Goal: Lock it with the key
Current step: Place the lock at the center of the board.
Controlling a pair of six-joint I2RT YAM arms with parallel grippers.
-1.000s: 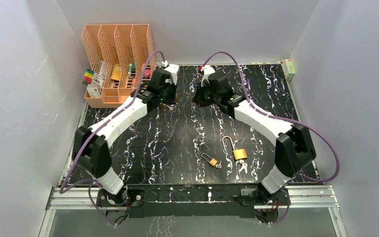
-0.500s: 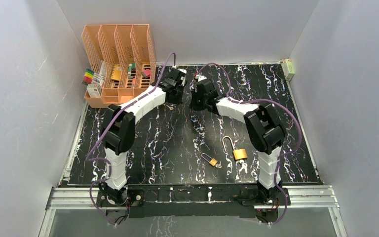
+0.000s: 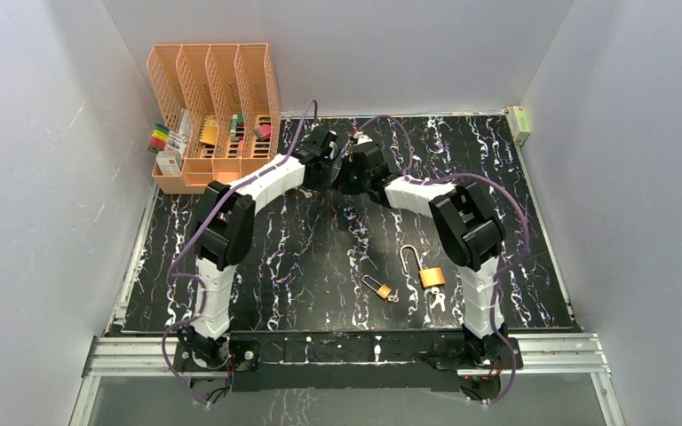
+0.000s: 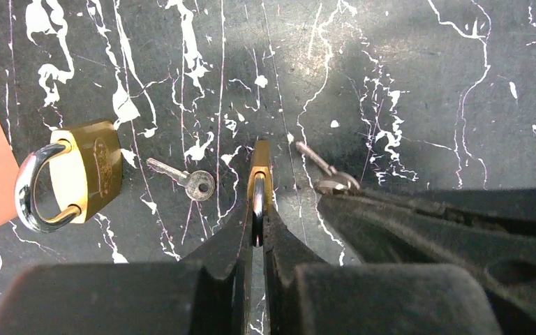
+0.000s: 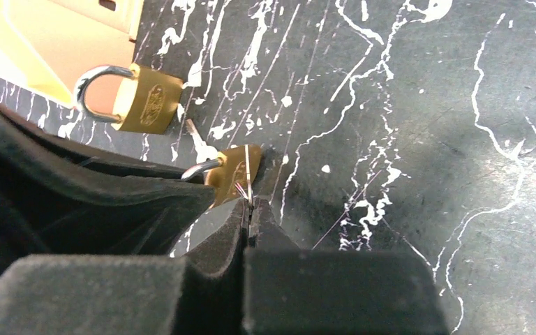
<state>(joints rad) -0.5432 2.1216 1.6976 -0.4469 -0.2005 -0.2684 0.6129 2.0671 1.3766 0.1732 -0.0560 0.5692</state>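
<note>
In the left wrist view my left gripper (image 4: 257,225) is shut on a small brass padlock (image 4: 259,171), seen edge-on, its shackle between the fingers. My right gripper (image 5: 249,209) is shut on a silver key (image 5: 248,178), seen edge-on right by that padlock (image 5: 229,174). The same key (image 4: 324,171) shows in the left wrist view just right of the padlock, blade pointing away. In the top view both grippers, the left (image 3: 322,176) and the right (image 3: 344,176), meet at the back middle of the table.
A second brass padlock (image 4: 80,178) with its shackle shut and a loose key (image 4: 187,181) lie left of the held one. An orange file rack (image 3: 213,115) stands back left. Near the front lie an open padlock (image 3: 428,272), a smaller padlock (image 3: 378,287) and keys (image 3: 436,299).
</note>
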